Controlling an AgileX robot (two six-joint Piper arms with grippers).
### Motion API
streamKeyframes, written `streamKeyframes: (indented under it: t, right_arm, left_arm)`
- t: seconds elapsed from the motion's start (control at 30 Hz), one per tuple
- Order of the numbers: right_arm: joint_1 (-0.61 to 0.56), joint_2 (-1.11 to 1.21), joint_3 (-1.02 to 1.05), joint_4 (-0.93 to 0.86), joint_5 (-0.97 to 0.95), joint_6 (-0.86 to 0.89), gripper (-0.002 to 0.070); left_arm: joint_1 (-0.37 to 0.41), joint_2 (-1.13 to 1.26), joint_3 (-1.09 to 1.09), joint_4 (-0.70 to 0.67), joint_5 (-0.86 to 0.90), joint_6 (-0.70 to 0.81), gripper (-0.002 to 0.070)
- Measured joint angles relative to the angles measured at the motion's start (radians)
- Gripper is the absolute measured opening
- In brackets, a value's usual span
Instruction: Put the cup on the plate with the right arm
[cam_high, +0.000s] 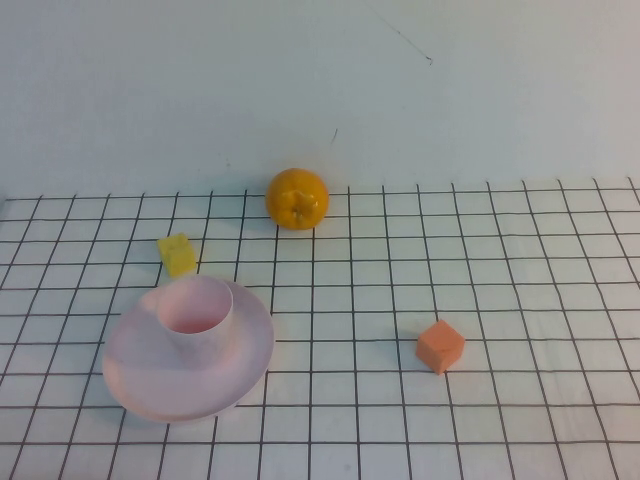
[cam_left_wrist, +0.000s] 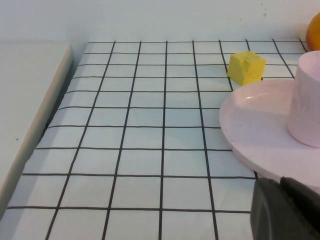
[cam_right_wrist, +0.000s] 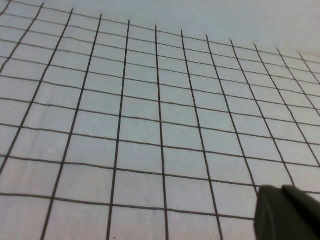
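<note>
My right gripper (cam_right_wrist: 287, 212) shows only as a dark tip at the edge of its wrist view, fingers together, nothing in them, over bare gridded mat. My left gripper (cam_left_wrist: 285, 210) is likewise just a dark corner in its own view; whether its fingers are open or closed I cannot tell. It sits well above the table, short of the plate. Neither arm appears in the high view.

The cup (cam_high: 196, 316) stands upright on the plate (cam_high: 150, 385), toward the plate's far side, well off to my right gripper's left. Judged from this, the placing is done.

Step in hand, as I read it: stay retracted and finish clean. Doing it well means keeping the closed right fingers away from the plate rim, so nothing nudges the cup off centre, and making no sweep toward the loose blocks.

Count:
- cups: one
- plates: one
- orange fruit (cam_high: 297, 198): one, beyond the plate
- yellow block (cam_high: 178, 254): one, just beyond the plate's far rim
- orange cube (cam_high: 440, 346): one, well apart from the plate, on my right arm's side
</note>
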Motion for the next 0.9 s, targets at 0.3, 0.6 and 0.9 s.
streamKeyframes:
  t: [0.3, 0.6, 0.9]
  right_arm:
    - [0.0, 0.0, 0.0, -0.002, 0.002, 0.0, -0.0001]
    - [0.0, 0.0, 0.0, -0.004, 0.004, -0.023, -0.0002]
    - [0.04, 0.0, 0.0, -0.004, 0.004, -0.026, -0.0002]
  left_arm:
    - [0.0, 0.0, 0.0, 0.0, 0.0, 0.0, -0.0002]
    - [0.0, 0.0, 0.0, 0.0, 0.0, 0.0, -0.0002]
    - [0.0, 0.0, 0.0, 0.0, 0.0, 0.0, -0.0002]
